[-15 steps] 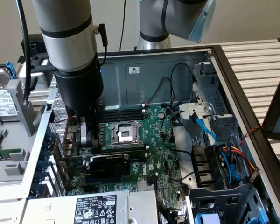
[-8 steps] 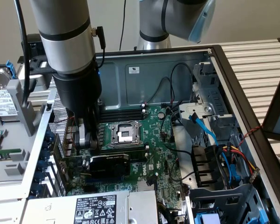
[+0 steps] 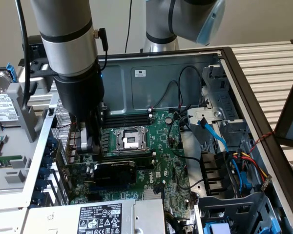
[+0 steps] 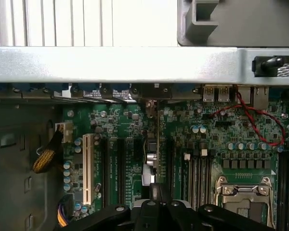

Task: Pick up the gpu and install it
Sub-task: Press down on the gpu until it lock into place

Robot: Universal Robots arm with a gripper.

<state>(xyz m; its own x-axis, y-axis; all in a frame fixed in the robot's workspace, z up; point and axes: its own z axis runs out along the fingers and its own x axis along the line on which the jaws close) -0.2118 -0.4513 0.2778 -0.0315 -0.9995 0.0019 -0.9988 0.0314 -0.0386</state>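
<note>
The gpu [image 3: 115, 171] stands upright in a slot of the green motherboard [image 3: 171, 170], its black shroud facing the exterior view. My gripper [image 3: 90, 146] hangs shut just above it, toward the exterior view's left end of the card. I cannot tell whether the tips touch the card. In the wrist view the gpu [image 4: 152, 159] appears edge-on between the dark expansion slots. It runs from the rear bracket opening to my gripper [image 4: 154, 192], whose black fingers are pressed together.
The open CPU socket [image 3: 129, 139] [image 4: 245, 197] lies beside the gripper, with memory slots behind it. A power supply [image 3: 95, 217] sits at the front. Bundled cables [image 3: 229, 165] and drive bays crowd the exterior view's right. A red wire [image 4: 265, 118] loops near the rear ports.
</note>
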